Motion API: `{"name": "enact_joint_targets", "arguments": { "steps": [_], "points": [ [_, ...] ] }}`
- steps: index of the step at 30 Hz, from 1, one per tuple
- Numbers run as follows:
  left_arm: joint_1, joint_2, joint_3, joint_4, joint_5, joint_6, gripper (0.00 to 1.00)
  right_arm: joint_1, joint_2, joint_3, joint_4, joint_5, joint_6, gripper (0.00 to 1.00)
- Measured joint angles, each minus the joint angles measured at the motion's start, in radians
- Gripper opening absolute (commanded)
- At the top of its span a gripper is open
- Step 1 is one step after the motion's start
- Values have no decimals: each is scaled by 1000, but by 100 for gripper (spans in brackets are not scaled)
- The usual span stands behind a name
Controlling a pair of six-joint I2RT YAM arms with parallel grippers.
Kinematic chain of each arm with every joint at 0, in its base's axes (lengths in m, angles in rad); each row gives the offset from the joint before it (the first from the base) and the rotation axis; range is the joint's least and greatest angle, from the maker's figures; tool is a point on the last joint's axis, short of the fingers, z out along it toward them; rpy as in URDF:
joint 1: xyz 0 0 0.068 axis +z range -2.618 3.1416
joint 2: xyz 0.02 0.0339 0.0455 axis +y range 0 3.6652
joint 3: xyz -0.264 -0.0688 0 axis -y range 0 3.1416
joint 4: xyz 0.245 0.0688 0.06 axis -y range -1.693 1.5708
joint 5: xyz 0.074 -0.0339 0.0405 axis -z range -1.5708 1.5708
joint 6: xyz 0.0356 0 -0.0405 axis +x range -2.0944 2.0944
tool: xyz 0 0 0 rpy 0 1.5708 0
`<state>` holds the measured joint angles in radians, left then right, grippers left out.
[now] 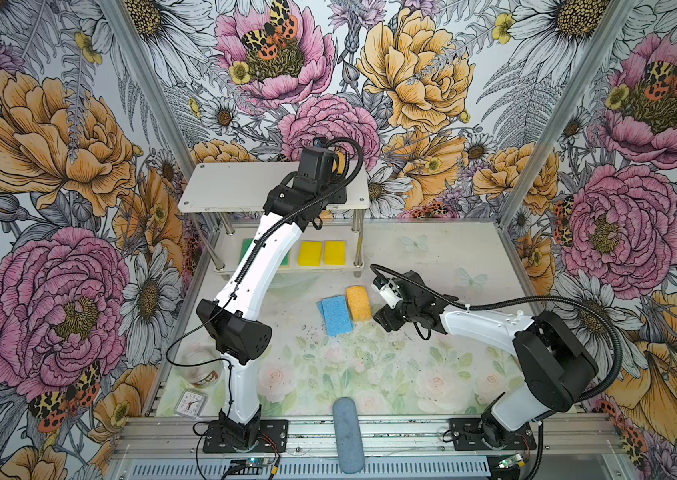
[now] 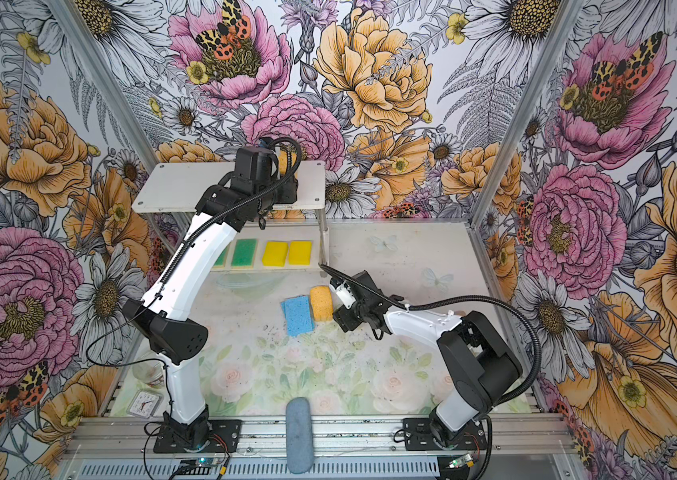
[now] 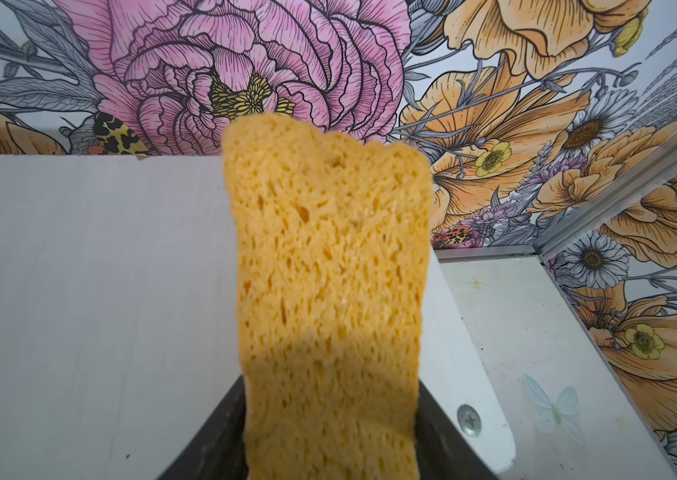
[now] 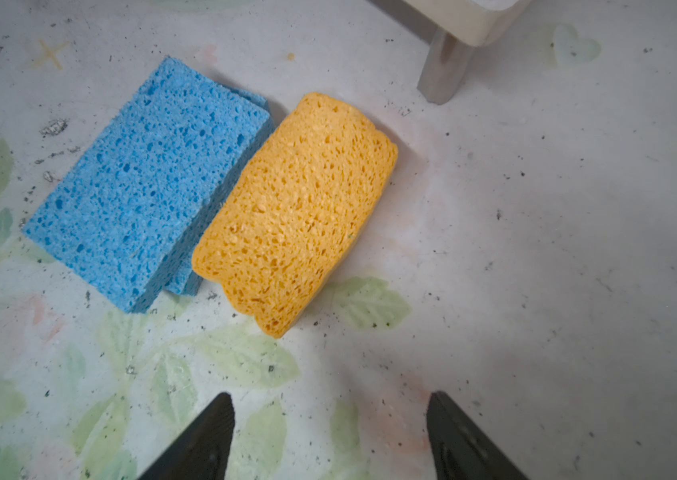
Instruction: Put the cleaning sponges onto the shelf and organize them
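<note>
porous pale orange sponge (image 3: 328, 270) clamped in left gripper (image 3: 330, 449) over top board of smooth white shelf (image 3: 79, 291), right gripper (image 4: 328, 436) spread empty — second orange sponge (image 4: 295, 212), stacked blue sponges (image 4: 145, 183) just ahead on table (image 4: 536, 249)

A pale orange sponge (image 3: 330, 270) stood clamped between the left gripper's (image 3: 328, 449) dark fingers (image 3: 212, 440), reaching past their tips over the white shelf (image 3: 91, 291).

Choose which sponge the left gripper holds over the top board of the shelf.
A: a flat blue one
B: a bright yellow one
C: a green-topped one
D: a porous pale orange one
D: in the left wrist view a pale orange sponge full of pores sticks out of the left gripper, over the white top board of the shelf.
</note>
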<state>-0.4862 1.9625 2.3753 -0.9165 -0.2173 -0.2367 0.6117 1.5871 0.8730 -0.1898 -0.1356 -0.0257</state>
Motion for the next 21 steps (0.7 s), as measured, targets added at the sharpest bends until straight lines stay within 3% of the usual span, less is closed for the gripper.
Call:
{"name": "enact_joint_targets", "arguments": {
  "steps": [21],
  "points": [
    [0, 19, 0, 0, 36, -3, 59, 0, 0, 0, 0, 0, 0, 76]
  ]
}}
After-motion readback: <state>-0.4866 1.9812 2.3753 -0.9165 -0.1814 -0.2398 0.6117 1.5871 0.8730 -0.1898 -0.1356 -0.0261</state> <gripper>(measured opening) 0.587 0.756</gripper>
